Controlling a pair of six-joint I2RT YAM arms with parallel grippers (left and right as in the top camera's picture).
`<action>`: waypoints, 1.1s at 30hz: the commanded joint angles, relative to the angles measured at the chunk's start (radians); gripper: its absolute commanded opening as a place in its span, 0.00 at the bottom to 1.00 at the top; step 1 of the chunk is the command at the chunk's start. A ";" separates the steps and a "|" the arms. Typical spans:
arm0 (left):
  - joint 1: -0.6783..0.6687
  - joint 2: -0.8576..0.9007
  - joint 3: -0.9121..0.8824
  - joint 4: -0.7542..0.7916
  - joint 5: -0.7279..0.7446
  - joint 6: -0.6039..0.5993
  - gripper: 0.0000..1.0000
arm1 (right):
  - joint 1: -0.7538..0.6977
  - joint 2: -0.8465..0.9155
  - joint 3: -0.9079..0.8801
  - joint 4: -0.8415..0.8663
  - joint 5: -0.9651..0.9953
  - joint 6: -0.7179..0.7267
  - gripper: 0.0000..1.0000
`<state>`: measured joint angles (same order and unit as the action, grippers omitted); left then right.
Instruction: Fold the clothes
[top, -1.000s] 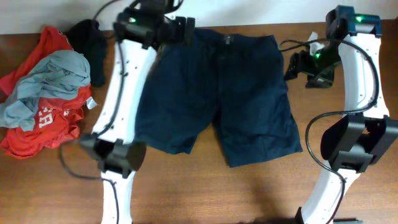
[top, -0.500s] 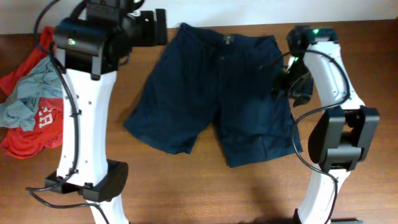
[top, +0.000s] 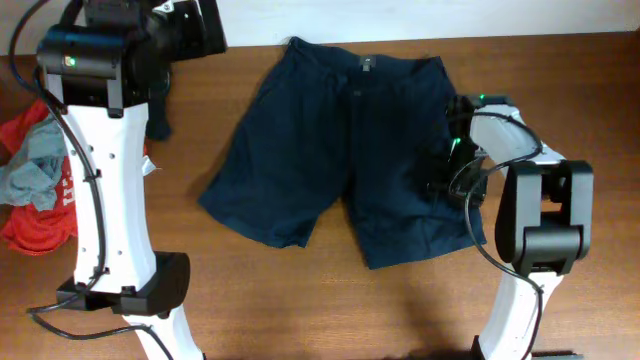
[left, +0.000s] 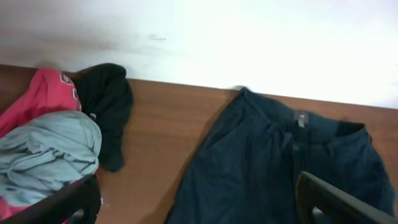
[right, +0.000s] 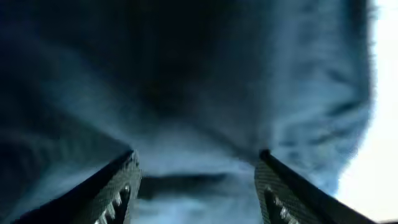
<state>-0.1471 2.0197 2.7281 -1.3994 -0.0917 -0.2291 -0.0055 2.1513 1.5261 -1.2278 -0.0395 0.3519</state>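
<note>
The navy-blue shorts (top: 340, 140) lie spread flat mid-table, waistband at the far edge and both legs pointing to the front. My left gripper (top: 195, 25) is raised high at the far left, off the shorts, open and empty. In the left wrist view its fingers (left: 199, 211) frame bare table and the shorts (left: 280, 168). My right gripper (top: 438, 178) is low over the right side of the shorts. In the right wrist view its fingers (right: 196, 180) are open, with navy fabric (right: 186, 81) filling the view. I cannot tell whether they touch the fabric.
A pile of a red garment (top: 35, 215), a light grey garment (top: 25, 170) and a black garment (top: 160, 110) lies at the left edge, also in the left wrist view (left: 43, 149). A white wall (left: 205, 37) runs behind the table. The brown table (top: 330, 310) shows in front.
My left arm has swung left, away from the waistband's left corner. My right gripper has moved from beside the right waistband down and inward, over the right side of the shorts.
</note>
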 joint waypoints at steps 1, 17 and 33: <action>0.006 0.011 -0.001 0.028 0.024 -0.009 0.99 | 0.034 -0.019 -0.079 0.051 -0.028 0.032 0.62; 0.014 0.031 -0.001 0.060 0.016 -0.009 0.99 | 0.344 -0.035 -0.210 0.175 -0.031 0.066 0.62; 0.084 0.117 -0.001 0.069 0.157 -0.005 0.98 | 0.504 -0.433 -0.192 0.156 -0.006 0.136 0.63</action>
<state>-0.0624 2.1323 2.7266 -1.3418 -0.0071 -0.2291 0.5388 1.8664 1.3155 -1.0946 -0.0788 0.4625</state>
